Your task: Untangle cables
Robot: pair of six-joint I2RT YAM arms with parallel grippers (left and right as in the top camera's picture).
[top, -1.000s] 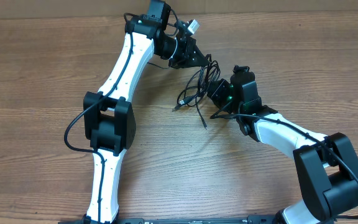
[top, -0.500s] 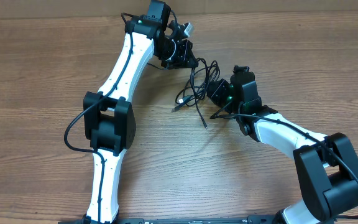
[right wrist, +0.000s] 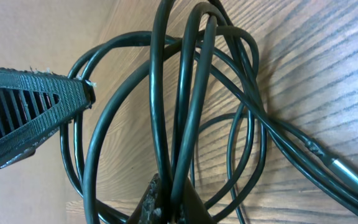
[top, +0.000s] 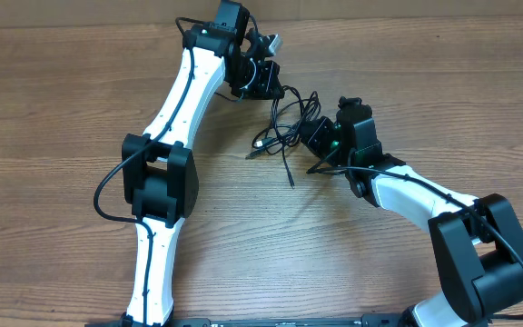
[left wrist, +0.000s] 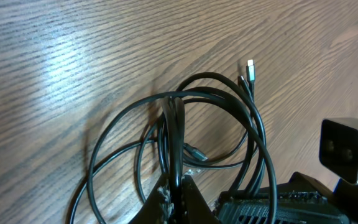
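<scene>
item: cables (top: 287, 132), thin black cords, looped in one tangle on the wooden table (top: 62, 91), strung between the two arms.
left gripper (left wrist: 174, 193): fingers pressed together, pinching a bunch of strands.
right gripper (right wrist: 166, 202): pinching several loops the same way.
one silver-tipped plug (left wrist: 250, 65) sticks out past the loops.

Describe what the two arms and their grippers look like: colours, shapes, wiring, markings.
Both arms have smooth white links, left arm and right arm, joined by bulky black joint housings. A black wire loops out at the left elbow. The left gripper and right gripper are black. A small green light glows by the right wrist. No lettering is legible.
</scene>
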